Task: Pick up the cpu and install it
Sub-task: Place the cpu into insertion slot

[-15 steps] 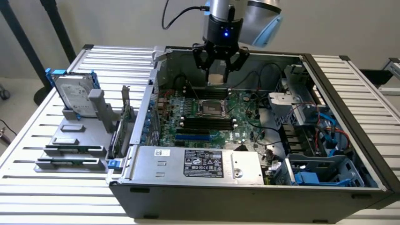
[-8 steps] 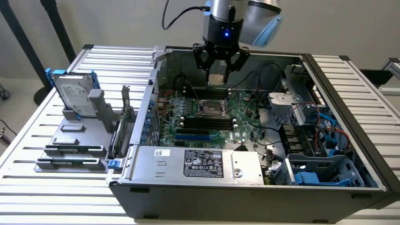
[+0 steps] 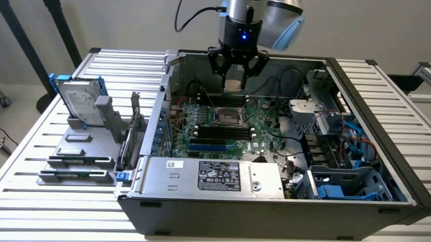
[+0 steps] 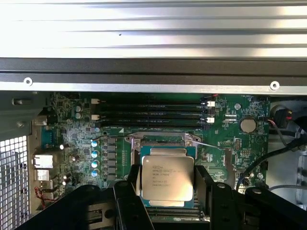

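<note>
I have the pincer (image 3: 234, 82) closed on the cpu (image 3: 233, 84), one finger on each side edge, metal top facing the wrist camera. It hangs inside the open computer case (image 3: 269, 212), above the motherboard (image 3: 259, 138) and not touching it. In the wrist view the cpu (image 4: 168, 178) sits between the black fingers (image 4: 205, 184) and overlaps the near edge of the open socket (image 4: 163, 143); in the exterior view the socket (image 3: 227, 117) lies clear below the pincer.

Around the socket I see black memory slots (image 4: 151, 110) on one side and a row of blue-topped capacitors (image 4: 94, 158) on another. Black cables (image 3: 286, 83) loop along the case's far wall, towards the exterior view's right of the pincer. The power supply (image 3: 215, 176) fills the near end of the case.

Outside, on the slatted table (image 3: 30, 151) at the exterior view's left, a hard drive (image 3: 79, 103) stands upright in a blue frame, with green memory sticks (image 3: 79, 161) in a grey holder nearer the camera.
</note>
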